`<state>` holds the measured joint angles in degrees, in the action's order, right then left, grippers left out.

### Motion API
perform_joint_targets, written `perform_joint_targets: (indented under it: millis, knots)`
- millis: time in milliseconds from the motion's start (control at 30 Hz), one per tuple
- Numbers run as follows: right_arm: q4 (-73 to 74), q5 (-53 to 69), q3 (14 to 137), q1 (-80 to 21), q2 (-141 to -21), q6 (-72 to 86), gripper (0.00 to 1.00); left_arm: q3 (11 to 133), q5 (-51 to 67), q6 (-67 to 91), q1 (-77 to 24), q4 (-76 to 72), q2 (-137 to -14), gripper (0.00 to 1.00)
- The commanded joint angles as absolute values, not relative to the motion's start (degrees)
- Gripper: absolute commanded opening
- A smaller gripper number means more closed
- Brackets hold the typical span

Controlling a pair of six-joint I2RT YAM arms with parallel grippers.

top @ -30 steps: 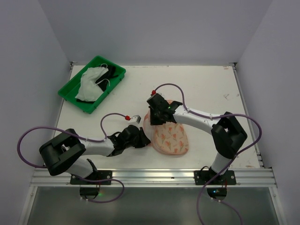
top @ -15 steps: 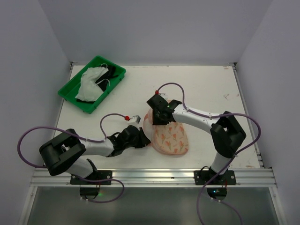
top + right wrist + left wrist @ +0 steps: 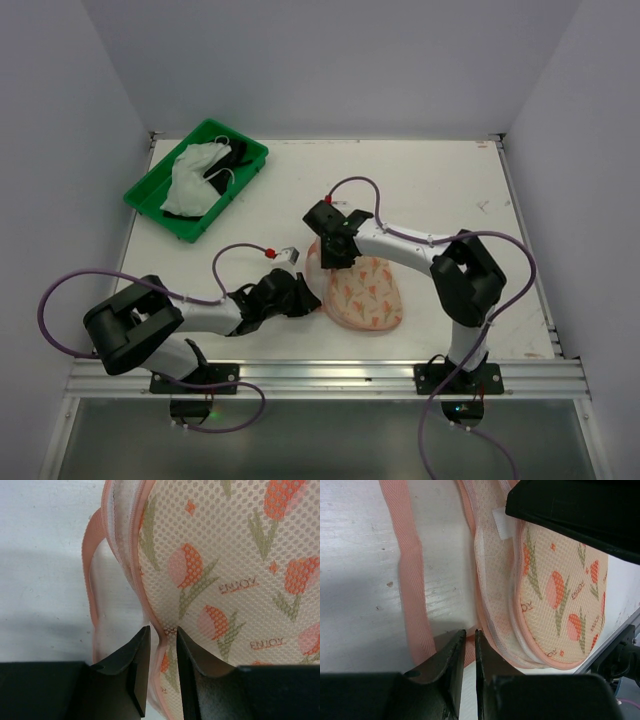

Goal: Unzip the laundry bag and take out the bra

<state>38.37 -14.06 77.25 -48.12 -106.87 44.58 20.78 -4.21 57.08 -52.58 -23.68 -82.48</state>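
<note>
The laundry bag (image 3: pixel 368 295) lies on the table in front of the arms, cream with an orange and green print and pink trim. It also shows in the left wrist view (image 3: pixel 560 590) and the right wrist view (image 3: pixel 225 555). My left gripper (image 3: pixel 305 297) (image 3: pixel 470 632) is at the bag's left edge, shut on its pink strap (image 3: pixel 410 580). My right gripper (image 3: pixel 335 255) (image 3: pixel 163 630) is at the bag's far end, part open around the pink trim of its edge. The bra (image 3: pixel 195 175), white with black straps, lies in the green tray (image 3: pixel 245 170).
The green tray stands at the far left of the white table (image 3: pixel 440 180). Purple cables loop over both arms. A raised rail runs along the table's near edge (image 3: pixel 330 372). Walls close in the table at the left, back and right.
My right gripper and arm have shifted a little to the left over the bag's far end. The left gripper has stayed at the bag's left edge.
</note>
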Motion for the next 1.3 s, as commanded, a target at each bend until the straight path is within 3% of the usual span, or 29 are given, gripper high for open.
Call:
perform_joint_targets:
  millis: [0,400,500,533,833,1267]
  knots:
    - [40.60,-16.26,80.33,-48.60,-107.58,46.58,0.30,18.37,-3.78,56.43,-52.82,-18.89,-83.41,0.17]
    - [44.03,-18.72,82.79,-48.87,-111.79,49.30,0.21,17.40,-2.99,56.34,-52.73,-20.30,-82.88,0.16]
    - [43.69,-18.72,82.62,-48.96,-111.54,49.66,0.09,17.05,-2.99,56.34,-52.74,-20.48,-82.62,0.16]
    - [43.51,-18.63,82.53,-48.96,-111.27,49.48,0.01,17.05,-2.90,56.25,-52.82,-20.91,-82.62,0.16]
    - [42.81,-15.92,83.49,-49.22,-105.83,49.66,0.00,17.40,-2.20,55.46,-52.82,-21.97,-83.50,0.15]
    - [39.20,-10.02,84.12,-49.22,-107.75,50.36,0.00,17.23,-2.90,55.37,-52.82,-21.45,-82.27,0.15]
